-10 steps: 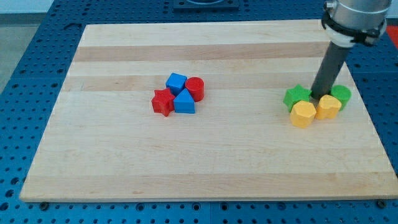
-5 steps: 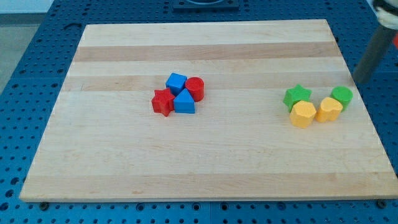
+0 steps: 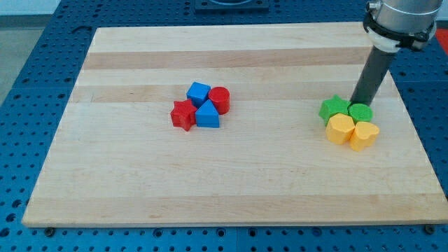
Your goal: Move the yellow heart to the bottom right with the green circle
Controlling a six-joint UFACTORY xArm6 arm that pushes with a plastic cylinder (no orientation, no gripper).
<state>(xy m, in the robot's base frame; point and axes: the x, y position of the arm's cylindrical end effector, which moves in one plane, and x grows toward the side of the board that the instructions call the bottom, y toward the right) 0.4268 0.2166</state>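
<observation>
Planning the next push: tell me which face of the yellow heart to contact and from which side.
Contact the yellow heart on its upper-left face, pushing toward the view's bottom right. That face is crowded by the green circle and yellow hexagon. My tip sits just above the circle, so pushing through the circle probably works.

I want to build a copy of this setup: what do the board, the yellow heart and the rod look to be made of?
The board looks like pale, unpainted wood: lengthwise grain and joined strips show. The yellow heart seems to be painted wood or plastic, with an even, matte colour; I cannot tell which. The rod is dark and smooth, maybe metal or plastic; my tip sits just above the green circle.
</observation>
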